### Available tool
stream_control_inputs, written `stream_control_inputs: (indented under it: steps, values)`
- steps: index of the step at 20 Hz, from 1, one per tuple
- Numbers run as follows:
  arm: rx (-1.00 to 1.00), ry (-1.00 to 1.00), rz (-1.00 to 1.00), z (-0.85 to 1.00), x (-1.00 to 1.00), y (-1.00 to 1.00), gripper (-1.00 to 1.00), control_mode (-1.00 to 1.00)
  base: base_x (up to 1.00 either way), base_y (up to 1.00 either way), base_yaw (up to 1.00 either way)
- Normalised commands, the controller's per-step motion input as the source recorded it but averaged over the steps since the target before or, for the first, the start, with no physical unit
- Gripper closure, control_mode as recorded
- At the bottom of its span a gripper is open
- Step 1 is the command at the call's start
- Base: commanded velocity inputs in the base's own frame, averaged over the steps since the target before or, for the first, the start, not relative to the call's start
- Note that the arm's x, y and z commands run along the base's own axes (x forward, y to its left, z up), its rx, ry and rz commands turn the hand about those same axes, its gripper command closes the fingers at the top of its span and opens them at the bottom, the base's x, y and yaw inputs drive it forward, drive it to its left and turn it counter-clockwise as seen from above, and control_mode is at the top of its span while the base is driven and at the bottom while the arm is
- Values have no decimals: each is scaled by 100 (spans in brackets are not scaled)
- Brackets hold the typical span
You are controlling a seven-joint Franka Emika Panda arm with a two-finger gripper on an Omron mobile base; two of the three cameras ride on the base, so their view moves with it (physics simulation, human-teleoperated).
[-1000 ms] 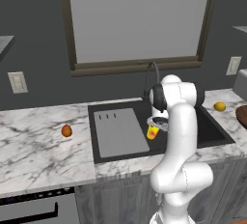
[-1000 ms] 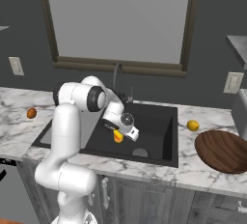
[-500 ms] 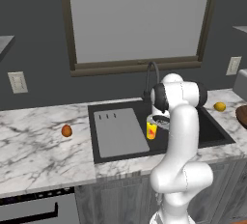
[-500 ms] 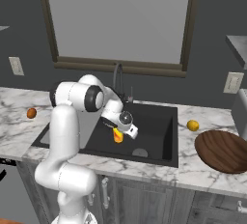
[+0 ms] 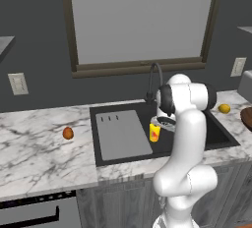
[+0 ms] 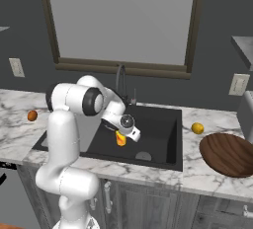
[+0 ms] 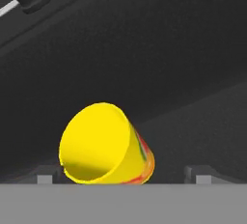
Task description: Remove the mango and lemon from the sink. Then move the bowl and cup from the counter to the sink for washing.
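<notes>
The yellow cup [image 7: 103,146] with its red-orange mark is down in the black sink [image 6: 158,127], mouth toward the hand. My gripper [image 7: 123,177] is open just above it, with a gap between the cup and each fingertip [image 7: 45,178]. From the base views the cup [image 5: 154,132] [image 6: 120,138] stands near the ribbed drainboard, right under the gripper [image 5: 162,123] [image 6: 127,124]. The mango [image 5: 68,133] [image 6: 32,116] lies on the counter [image 5: 39,156] left of the sink [image 5: 219,133]. On the right side rest the lemon [image 5: 224,108] [image 6: 197,128] and the wooden bowl [image 6: 230,154].
The dark arched faucet [image 5: 153,77] [image 6: 120,75] rises behind the basin, close to my arm. A round drain [image 6: 143,156] sits in the basin floor. Wall outlets [image 5: 17,83] [image 6: 239,84] and a framed window back the counter.
The fingers have spread a touch wider around the cup. The cup stays where it was in the sink, and the arm has drawn back a little.
</notes>
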Motion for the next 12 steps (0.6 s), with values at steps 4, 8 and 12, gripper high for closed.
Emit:
stream_control_inputs:
  steps: [4, 8, 12]
  values:
    - [0, 0, 0, 26, -11, 0, -100, -100, 0, 0, 0]
    - [0, 0, 0, 29, -3, 0, -100, -100, 0, 0, 0]
    - [0, 0, 0, 28, -8, 0, -100, -100, 0, 0, 0]
